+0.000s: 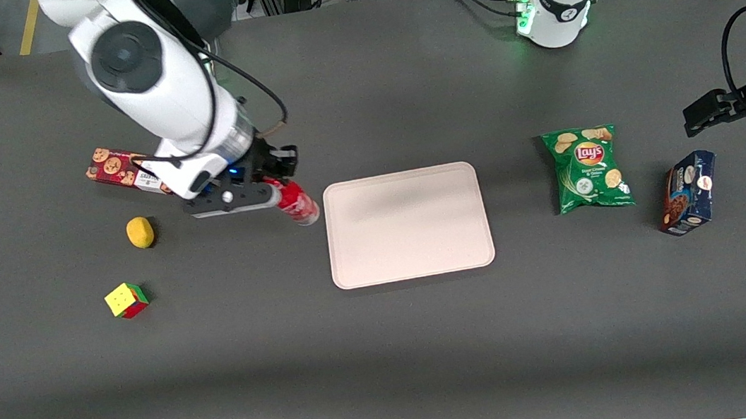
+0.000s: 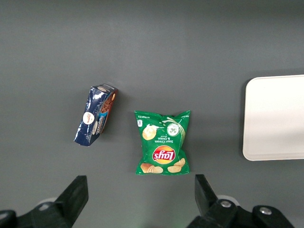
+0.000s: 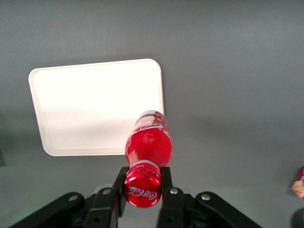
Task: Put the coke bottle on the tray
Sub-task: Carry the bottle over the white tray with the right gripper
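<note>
The coke bottle (image 1: 295, 203) is a slim red bottle with a red cap, held off the table and tilted. My right gripper (image 1: 270, 191) is shut on its neck just under the cap. In the right wrist view the bottle (image 3: 148, 142) hangs between the fingers (image 3: 165, 178), its base over the tray's edge. The pale beige-pink tray (image 1: 407, 224) lies flat on the dark table; its near edge is just beside the bottle's base. It also shows in the right wrist view (image 3: 95, 107) and partly in the left wrist view (image 2: 278, 118).
A red cookie box (image 1: 119, 171), a yellow lemon-like object (image 1: 140, 232) and a colour cube (image 1: 126, 299) lie toward the working arm's end. A green Lay's chip bag (image 1: 589, 169) and a blue cookie box (image 1: 689, 192) lie toward the parked arm's end.
</note>
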